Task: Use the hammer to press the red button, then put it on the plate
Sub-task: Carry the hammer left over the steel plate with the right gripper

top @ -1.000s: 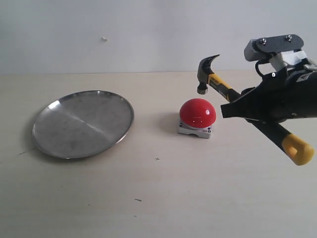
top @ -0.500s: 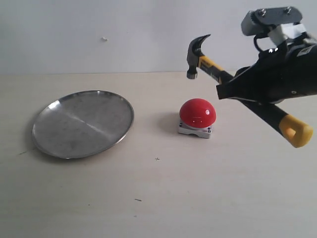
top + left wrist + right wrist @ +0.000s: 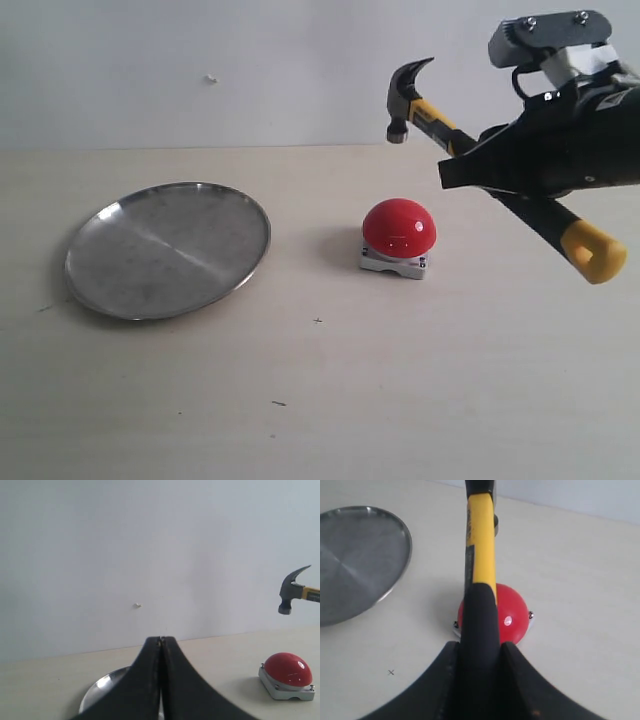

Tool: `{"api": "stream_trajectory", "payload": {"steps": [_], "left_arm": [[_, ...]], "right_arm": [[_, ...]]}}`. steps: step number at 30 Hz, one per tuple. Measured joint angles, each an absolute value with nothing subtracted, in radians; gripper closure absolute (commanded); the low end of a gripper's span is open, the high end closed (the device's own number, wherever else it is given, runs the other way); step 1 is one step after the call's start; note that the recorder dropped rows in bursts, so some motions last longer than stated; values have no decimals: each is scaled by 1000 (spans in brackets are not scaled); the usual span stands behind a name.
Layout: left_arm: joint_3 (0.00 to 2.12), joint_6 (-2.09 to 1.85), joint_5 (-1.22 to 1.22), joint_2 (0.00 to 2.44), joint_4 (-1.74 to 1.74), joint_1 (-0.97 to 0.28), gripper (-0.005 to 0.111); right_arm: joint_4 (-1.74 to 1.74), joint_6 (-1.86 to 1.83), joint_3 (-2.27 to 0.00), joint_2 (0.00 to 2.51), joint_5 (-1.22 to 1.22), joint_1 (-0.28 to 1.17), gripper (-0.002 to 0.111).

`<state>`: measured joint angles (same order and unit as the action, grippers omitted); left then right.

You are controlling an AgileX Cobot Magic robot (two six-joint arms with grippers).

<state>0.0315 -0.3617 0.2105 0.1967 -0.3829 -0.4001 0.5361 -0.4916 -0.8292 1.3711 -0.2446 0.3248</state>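
Note:
My right gripper (image 3: 470,170) (image 3: 480,650) is shut on the hammer's black handle (image 3: 480,620). The hammer (image 3: 425,115) hangs tilted in the air, its dark steel head (image 3: 403,92) raised well above the red button (image 3: 399,226), its yellow looped end (image 3: 592,252) pointing down to the right. The red button (image 3: 512,620) (image 3: 287,670) sits on its light-grey square base at the table's middle. The silver plate (image 3: 168,247) (image 3: 355,560) lies to the left. My left gripper (image 3: 161,642) is shut and holds nothing; the plate's rim (image 3: 100,690) shows behind it.
A pale wooden table (image 3: 320,400) carries everything, backed by a plain white wall (image 3: 250,70). Small dark specks (image 3: 278,403) mark the table near the front.
The hammer head rose from just beside the button's top to well above it. In the last half second it shifted slightly right. Button and plate stayed put.

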Motion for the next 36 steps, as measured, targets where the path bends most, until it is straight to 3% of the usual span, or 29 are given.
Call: {"api": "stream_trajectory", "payload": {"steps": [9, 18, 25, 31, 36], "left_arm": [[31, -362, 210, 197, -383, -400, 107], [31, -362, 209, 197, -383, -400, 107], [31, -362, 209, 197, -383, -400, 107], [31, -362, 209, 197, -383, -400, 107], [31, -362, 209, 197, -383, -400, 107]], "right_arm": [[536, -492, -829, 1319, -297, 325, 108], [551, -463, -856, 1599, -241, 327, 108], [607, -463, -941, 1409, -272, 327, 108], [883, -691, -941, 1392, -344, 341, 108], [1201, -969, -952, 1428, -308, 437, 108]]}}
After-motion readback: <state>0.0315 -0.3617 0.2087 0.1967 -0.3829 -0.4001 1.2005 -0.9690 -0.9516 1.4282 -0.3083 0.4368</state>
